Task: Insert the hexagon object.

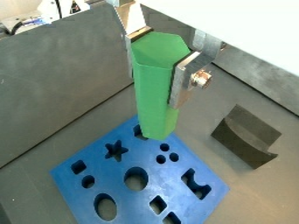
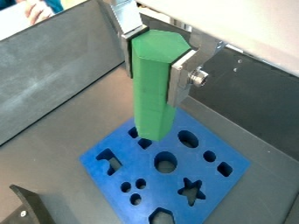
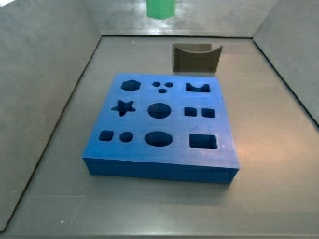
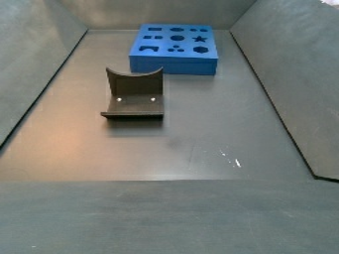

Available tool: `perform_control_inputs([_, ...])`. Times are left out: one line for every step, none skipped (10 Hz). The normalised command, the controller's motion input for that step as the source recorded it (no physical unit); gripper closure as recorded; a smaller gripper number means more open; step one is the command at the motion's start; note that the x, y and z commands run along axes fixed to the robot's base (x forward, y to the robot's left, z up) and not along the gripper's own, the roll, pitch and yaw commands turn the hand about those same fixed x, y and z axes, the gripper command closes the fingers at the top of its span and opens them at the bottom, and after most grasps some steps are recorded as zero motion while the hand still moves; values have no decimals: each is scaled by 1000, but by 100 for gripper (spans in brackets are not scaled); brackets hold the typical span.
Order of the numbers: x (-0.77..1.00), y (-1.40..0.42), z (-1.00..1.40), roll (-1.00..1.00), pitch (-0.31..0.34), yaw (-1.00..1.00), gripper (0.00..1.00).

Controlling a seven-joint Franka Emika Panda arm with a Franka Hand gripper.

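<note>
My gripper (image 1: 158, 63) is shut on the hexagon object (image 1: 156, 92), a bright green prism held upright between the silver fingers; both wrist views show it (image 2: 156, 87). It hangs above the blue board with shaped holes (image 1: 169, 178), and its lower end is still off to the side of the hexagon hole. In a side view only the peg's lower end (image 3: 161, 7) shows at the top edge, well above the board (image 3: 162, 164). My gripper itself is out of both side views.
A dark grey curved-top block (image 3: 196, 58) stands on the floor beyond the board, and shows elsewhere too (image 1: 246, 133) (image 4: 134, 97). The board sits at the far end in a side view (image 4: 175, 63). Grey sloping walls enclose the floor.
</note>
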Motion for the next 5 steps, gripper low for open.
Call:
perform_control_inputs([-26,40,-54,0,0,0,100])
perform_control_inputs([-514,517,-797,-140,-107,-271,100])
perform_control_inputs([-611,551,-917,-130,-53,-277,100])
perform_control_inputs([-591,543,-909,-143,-60,-277,100])
perform_control_inputs([-449,514,-829,-180,-77,-251,100])
